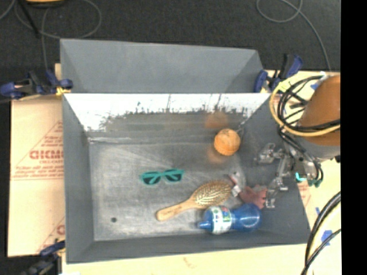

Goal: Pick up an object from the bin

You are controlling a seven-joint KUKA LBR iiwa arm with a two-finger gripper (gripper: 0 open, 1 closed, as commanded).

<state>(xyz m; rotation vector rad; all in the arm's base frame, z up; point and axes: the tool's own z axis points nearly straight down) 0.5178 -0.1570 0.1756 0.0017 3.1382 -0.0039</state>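
I find the gripper (276,179) low at the bin's (77,171) right wall; whether it is spread or closed I cannot tell. Nearest it: one maroon scrap (252,196), crowded by one brush (200,198) and one blue bottle (229,218). One orange ball (227,142) lies near. One pair of teal sunglasses (163,177) lies well apart.
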